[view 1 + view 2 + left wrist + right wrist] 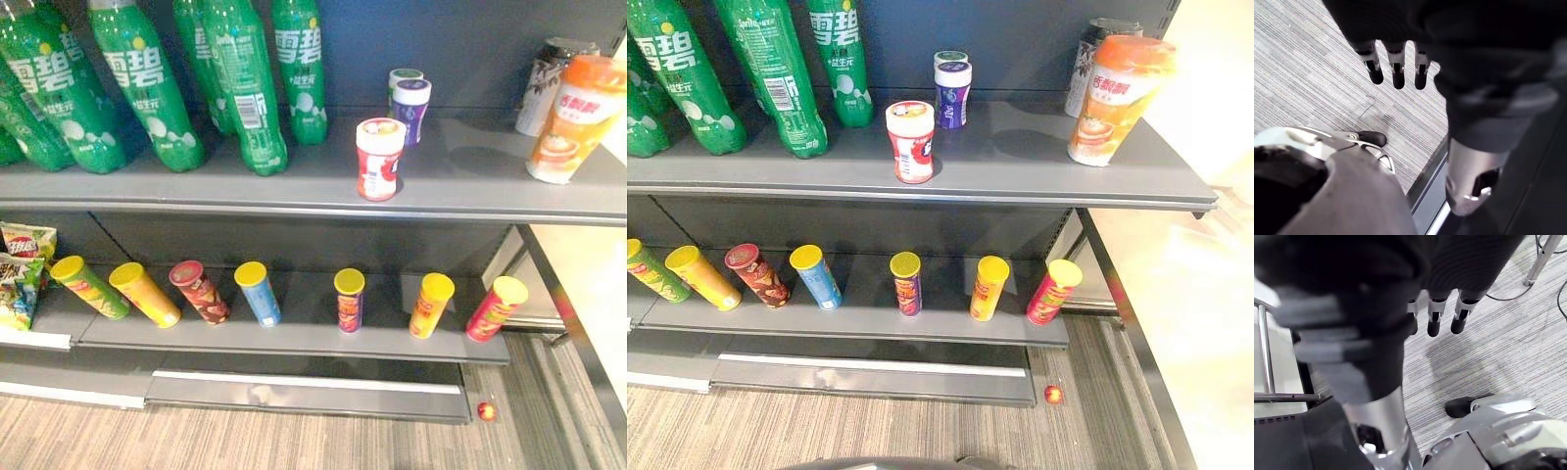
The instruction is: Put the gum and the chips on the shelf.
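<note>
A red-and-white gum jar (379,157) stands upright near the front of the upper shelf (294,191). A purple-and-white gum jar (411,108) stands behind it, with another jar (403,75) further back. Several chips cans lean in a row on the lower shelf (294,338), among them a blue one (258,292), a purple one (349,299) and a pink one (495,307). My left hand (1396,68) hangs over the carpet with straight fingers and holds nothing. My right hand (1433,316) hangs the same way, also holding nothing.
Green soda bottles (137,83) fill the upper shelf's left. An orange cup (578,116) and a dark can (549,83) stand at its right end. Snack bags (22,274) lie at the lower left. A small red ball (486,411) rests on the striped carpet.
</note>
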Available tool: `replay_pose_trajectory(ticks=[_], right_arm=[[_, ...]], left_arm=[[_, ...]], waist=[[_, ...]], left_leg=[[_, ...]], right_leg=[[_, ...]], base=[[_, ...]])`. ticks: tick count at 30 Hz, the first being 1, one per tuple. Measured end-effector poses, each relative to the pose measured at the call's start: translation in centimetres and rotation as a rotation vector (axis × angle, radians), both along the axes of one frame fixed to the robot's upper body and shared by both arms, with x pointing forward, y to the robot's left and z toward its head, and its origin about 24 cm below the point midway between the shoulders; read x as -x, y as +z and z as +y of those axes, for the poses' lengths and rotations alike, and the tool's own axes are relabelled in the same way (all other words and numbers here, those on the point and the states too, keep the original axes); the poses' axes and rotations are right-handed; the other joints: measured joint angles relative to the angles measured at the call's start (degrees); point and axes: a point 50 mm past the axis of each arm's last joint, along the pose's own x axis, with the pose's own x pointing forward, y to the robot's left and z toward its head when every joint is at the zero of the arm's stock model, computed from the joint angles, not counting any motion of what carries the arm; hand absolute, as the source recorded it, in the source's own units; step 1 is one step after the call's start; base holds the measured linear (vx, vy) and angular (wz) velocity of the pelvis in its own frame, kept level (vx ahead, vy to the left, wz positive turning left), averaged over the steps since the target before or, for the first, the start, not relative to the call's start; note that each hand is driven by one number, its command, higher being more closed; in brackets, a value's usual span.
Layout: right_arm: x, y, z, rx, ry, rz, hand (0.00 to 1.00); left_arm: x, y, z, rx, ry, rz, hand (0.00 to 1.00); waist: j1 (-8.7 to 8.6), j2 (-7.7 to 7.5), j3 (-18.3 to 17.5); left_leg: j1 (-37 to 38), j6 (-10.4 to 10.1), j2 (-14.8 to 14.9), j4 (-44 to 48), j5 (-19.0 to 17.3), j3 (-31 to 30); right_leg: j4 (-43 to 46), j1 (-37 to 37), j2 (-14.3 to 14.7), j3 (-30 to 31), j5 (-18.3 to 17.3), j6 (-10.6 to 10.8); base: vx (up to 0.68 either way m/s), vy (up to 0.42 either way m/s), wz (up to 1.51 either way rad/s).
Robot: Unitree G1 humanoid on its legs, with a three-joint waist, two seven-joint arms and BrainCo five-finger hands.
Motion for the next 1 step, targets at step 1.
replay_pose_trajectory(ticks=[1], right_arm=[[0.0, 0.0, 0.0, 0.001, 0.004, 0.001, 0.0]], left_arm=[[-0.03, 0.01, 0.0, 0.001, 0.001, -0.002, 0.0]], waist=[[0.03, 0.02, 0.0]], left_leg=[[-0.1, 0.0, 0.0, 0.0, 0.0, 0.0]], right_leg=[[-0.2, 0.0, 0.0, 0.0, 0.0, 0.0]], base=[[0.0, 0.0, 0.0]])
